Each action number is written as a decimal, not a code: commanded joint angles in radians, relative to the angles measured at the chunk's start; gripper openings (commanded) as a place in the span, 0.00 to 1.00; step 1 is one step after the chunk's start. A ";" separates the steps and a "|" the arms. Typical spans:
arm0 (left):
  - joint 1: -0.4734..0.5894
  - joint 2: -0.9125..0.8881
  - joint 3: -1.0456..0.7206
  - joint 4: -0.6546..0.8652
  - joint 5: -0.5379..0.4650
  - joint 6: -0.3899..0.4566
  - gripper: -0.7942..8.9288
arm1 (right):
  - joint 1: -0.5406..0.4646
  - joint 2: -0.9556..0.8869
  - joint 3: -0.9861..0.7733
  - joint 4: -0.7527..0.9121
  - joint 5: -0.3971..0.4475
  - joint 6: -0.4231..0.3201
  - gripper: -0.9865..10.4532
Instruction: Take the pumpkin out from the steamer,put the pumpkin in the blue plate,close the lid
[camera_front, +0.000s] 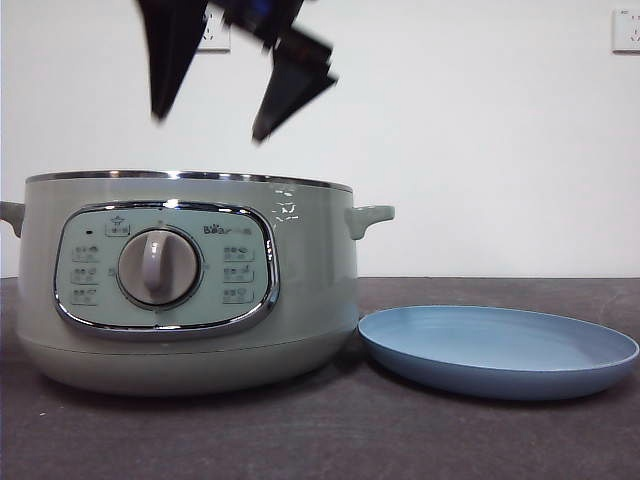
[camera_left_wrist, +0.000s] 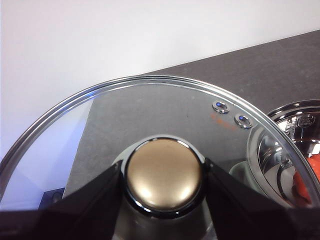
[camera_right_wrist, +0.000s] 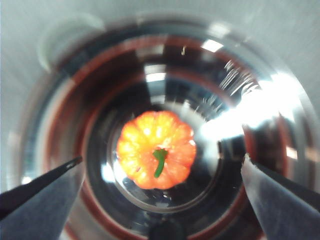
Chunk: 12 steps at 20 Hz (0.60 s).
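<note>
Pumpkin (camera_right_wrist: 156, 150) sits centred in steamer (camera_front: 190, 290) bowl; right gripper (camera_front: 225, 105) spread wide above it. Left gripper (camera_left_wrist: 164, 181) clamps lid (camera_left_wrist: 150, 115) knob. Blue plate (camera_front: 500, 352) beside steamer.

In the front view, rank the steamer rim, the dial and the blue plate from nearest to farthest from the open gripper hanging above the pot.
From the right gripper:
1. steamer rim, directly below.
2. dial, lower on the pot's front.
3. blue plate, low beside the pot.

Right gripper (camera_right_wrist: 160, 170) hung with fingers spread wide apart, pointing down at a tilt; left gripper (camera_left_wrist: 164, 180) with fingers clamped.
</note>
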 joint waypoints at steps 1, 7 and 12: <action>0.001 -0.010 0.005 0.039 -0.010 0.008 0.07 | 0.012 0.063 0.001 0.013 0.005 -0.027 0.61; 0.001 -0.010 0.005 0.036 -0.010 0.008 0.07 | 0.011 0.194 0.001 0.060 -0.006 -0.045 0.61; 0.001 -0.010 0.005 0.036 -0.010 0.008 0.07 | 0.012 0.218 0.001 0.085 0.001 -0.048 0.18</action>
